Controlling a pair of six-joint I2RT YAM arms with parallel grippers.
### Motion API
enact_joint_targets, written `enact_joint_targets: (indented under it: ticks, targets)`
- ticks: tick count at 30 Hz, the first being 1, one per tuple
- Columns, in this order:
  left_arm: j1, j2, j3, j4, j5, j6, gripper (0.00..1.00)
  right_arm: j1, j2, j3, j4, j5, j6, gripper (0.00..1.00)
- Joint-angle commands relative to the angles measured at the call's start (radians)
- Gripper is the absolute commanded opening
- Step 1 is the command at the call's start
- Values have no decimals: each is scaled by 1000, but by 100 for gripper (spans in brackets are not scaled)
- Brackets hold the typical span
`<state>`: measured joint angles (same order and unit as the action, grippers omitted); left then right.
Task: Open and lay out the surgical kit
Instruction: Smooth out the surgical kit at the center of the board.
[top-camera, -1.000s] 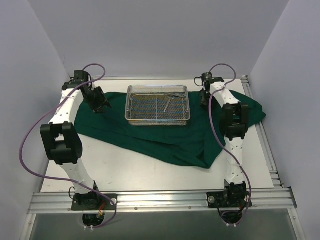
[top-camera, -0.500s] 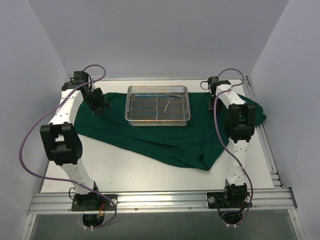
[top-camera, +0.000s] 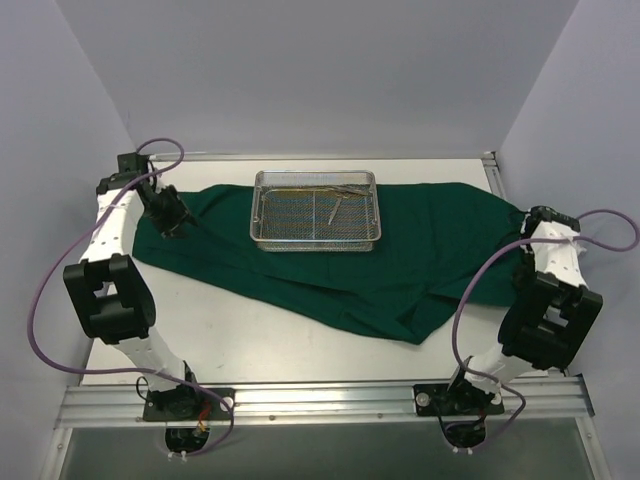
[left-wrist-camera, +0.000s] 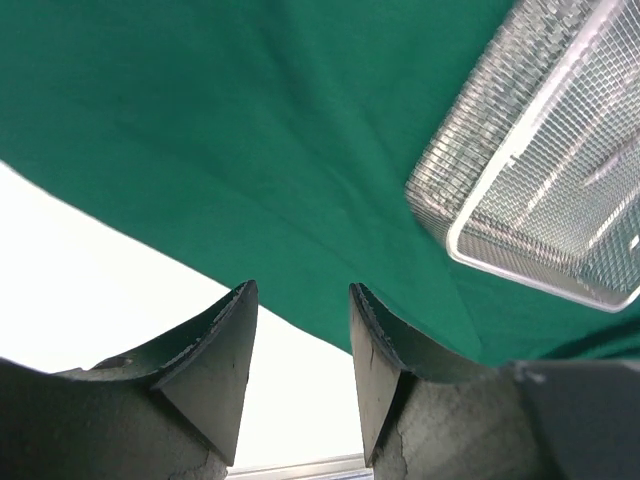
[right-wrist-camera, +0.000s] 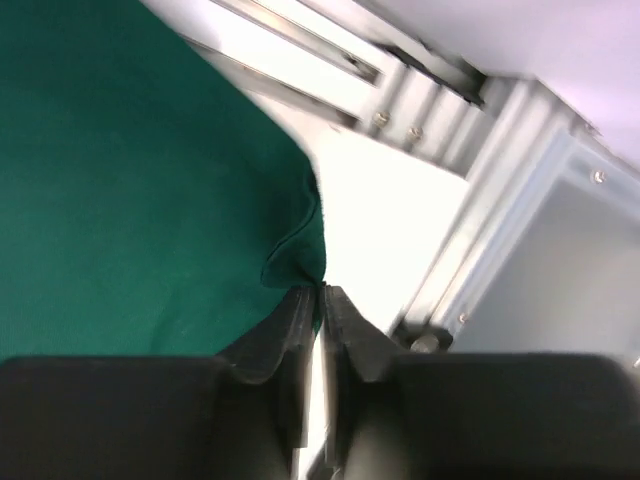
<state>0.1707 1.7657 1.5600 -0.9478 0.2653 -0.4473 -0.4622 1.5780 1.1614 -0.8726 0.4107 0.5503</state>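
The surgical kit's dark green cloth (top-camera: 400, 250) lies spread across the white table, with the silver wire-mesh tray (top-camera: 316, 244) standing on its back part. Thin metal instruments (top-camera: 335, 205) lie inside the tray. My right gripper (top-camera: 527, 222) is at the table's right edge, shut on the cloth's right corner (right-wrist-camera: 300, 250); the right wrist view shows the fold pinched at the fingertips (right-wrist-camera: 322, 292). My left gripper (top-camera: 170, 222) hangs over the cloth's left end, open, with bare table between its fingers (left-wrist-camera: 300, 300). The cloth (left-wrist-camera: 250, 120) and tray corner (left-wrist-camera: 540, 200) lie just beyond them.
Aluminium rails run along the table's right edge (right-wrist-camera: 450, 110) and along the front by the arm bases (top-camera: 320, 400). Pale walls close in the left, back and right. Bare white tabletop (top-camera: 260, 340) shows in front of the cloth.
My right arm swung from beside the tray out to the right edge, shut on the cloth and drew its right side flatter and wider. My left arm shifted a little left, still open.
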Motion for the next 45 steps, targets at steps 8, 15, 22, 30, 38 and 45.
enact_joint_targets:
  ticks: [8, 15, 22, 30, 38, 45]
  targets:
    - [46, -23, -5, -63, -41, 50, 50, 66, 10, 156, -103, -64, -35, 50]
    - [44, 75, 78, -86, -20, 36, 56, 371, 155, 402, -19, -255, -108, 63]
    - [46, 170, 118, -83, -66, -14, 56, 456, 175, 400, 128, -478, -93, 63]
    - [61, 290, 140, -25, -98, -17, 57, 481, 85, 304, 182, -532, -128, 63]
    - [66, 350, 87, 58, -103, -70, 54, 477, 43, 228, 207, -547, -151, 63]
    - [66, 397, 135, 18, -136, -87, 52, 468, 68, 242, 204, -555, -158, 63]
